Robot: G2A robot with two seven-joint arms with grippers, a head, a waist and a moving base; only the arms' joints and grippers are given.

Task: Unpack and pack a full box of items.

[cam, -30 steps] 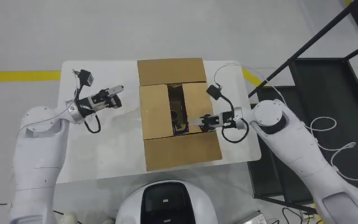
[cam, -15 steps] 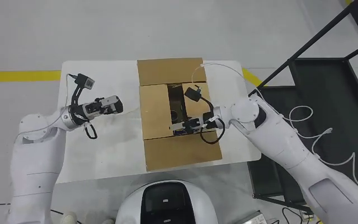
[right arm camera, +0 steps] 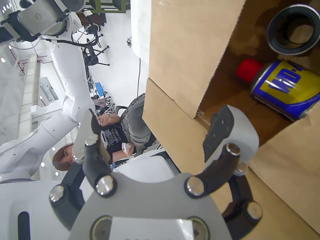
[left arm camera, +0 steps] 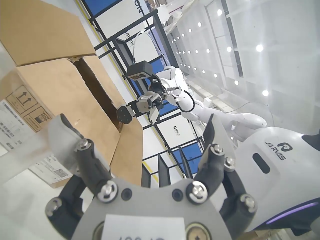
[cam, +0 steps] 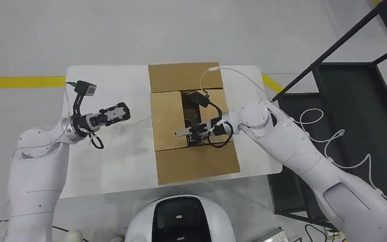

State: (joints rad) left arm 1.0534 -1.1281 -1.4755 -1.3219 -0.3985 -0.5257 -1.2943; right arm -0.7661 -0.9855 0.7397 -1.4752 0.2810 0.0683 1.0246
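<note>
Fingers of the right gripper (right arm camera: 155, 126) stand wide apart and hold nothing; the corner where two flaps meet lies between them, and I cannot tell whether either finger touches the cardboard. The left gripper (left arm camera: 135, 126) is just as wide open and empty, hanging over the white table (cam: 115, 163), apart from the left side of the brown cardboard box (cam: 181, 78).

In the last second the right arm has swung in from the box's right side. Its gripper, which sat at the right flap's edge, has crossed the narrow opening and now hangs at the near end of the slot, by the left inner flap. The left arm has drawn back a little from the box. My reading is that the right gripper is going for the flap or the goods below, so unpacking is only at its start.

Inside the box, all still unlifted:
- a blue and yellow spray can with a red cap (right arm camera: 282, 88), lying on its side on the floor of the box
- a black ring-shaped roll (right arm camera: 292, 33) just beside the can's cap end — near it, maybe touching
</note>
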